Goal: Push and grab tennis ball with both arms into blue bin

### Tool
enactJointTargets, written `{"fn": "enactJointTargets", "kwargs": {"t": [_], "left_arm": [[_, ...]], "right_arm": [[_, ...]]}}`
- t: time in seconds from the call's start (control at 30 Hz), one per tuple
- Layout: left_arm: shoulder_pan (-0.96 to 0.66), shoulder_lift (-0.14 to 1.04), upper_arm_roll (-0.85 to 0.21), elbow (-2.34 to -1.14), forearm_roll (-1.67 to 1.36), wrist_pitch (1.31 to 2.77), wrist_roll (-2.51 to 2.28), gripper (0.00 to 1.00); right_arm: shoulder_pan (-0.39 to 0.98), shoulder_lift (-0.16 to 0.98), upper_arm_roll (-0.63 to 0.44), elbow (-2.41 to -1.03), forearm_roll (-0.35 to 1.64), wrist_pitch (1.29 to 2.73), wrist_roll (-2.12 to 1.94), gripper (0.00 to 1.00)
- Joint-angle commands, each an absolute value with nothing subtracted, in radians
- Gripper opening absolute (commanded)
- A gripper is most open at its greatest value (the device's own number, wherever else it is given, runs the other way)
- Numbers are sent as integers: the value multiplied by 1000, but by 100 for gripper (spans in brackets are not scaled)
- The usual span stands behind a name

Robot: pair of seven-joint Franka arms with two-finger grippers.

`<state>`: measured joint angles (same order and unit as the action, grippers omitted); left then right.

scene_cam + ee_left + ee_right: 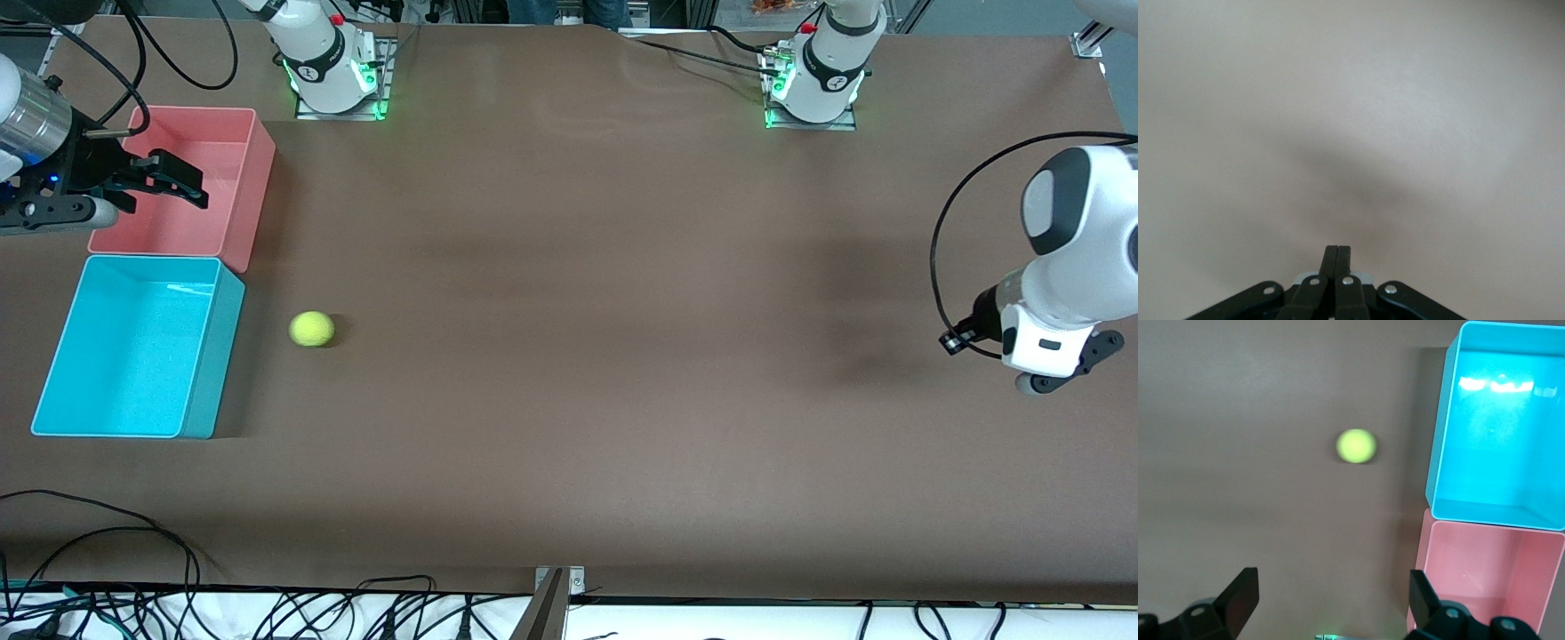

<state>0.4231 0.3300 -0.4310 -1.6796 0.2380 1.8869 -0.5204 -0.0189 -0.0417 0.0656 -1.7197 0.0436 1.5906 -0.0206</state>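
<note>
The right tool (pixel 164 178) hung over the pink bin (pixel 244 191), fingers spread wide and empty. The blue bin (pixel 200 356) sat nearer the front camera, the tennis ball (pixel 312 328) just beside it on the table (pixel 622 356). Light, fuzzy and springy, the ball would likely roll; gripping across its middle seemed best. The left tool (pixel 1337 257), fingers together, moved well above the table's left-arm end.

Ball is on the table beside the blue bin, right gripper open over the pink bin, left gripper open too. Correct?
Not quite: the left gripper is shut, as the left wrist view shows. The ball does sit beside the blue bin, and the right gripper is open over the pink bin.
</note>
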Motion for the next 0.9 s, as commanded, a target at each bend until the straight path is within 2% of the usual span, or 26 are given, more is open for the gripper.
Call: {"fn": "enactJointTargets", "kwargs": {"t": [0.0, 0.03, 0.07, 0.43, 0.63, 0.87], "left_arm": [[430, 325, -436, -1592, 219, 1809, -334, 56], [430, 325, -436, -1586, 219, 1807, -333, 87], [430, 324, -436, -1582, 219, 1806, -334, 100], [413, 324, -448, -1471, 219, 1783, -330, 100], [408, 325, -479, -1388, 221, 1712, -308, 100], [414, 322, -482, -1318, 158, 1657, -218, 100]], "right_arm": [[-12, -32, 64, -1697, 23, 1582, -20, 100], [-12, -32, 66, -1697, 11, 1582, -20, 100], [-11, -32, 66, -1697, -6, 1582, -18, 100], [11, 12, 66, -1709, -31, 1580, -15, 100], [6, 52, 61, -1727, -32, 1614, -17, 100], [3, 69, 57, -1834, -40, 1768, -14, 100]]}}
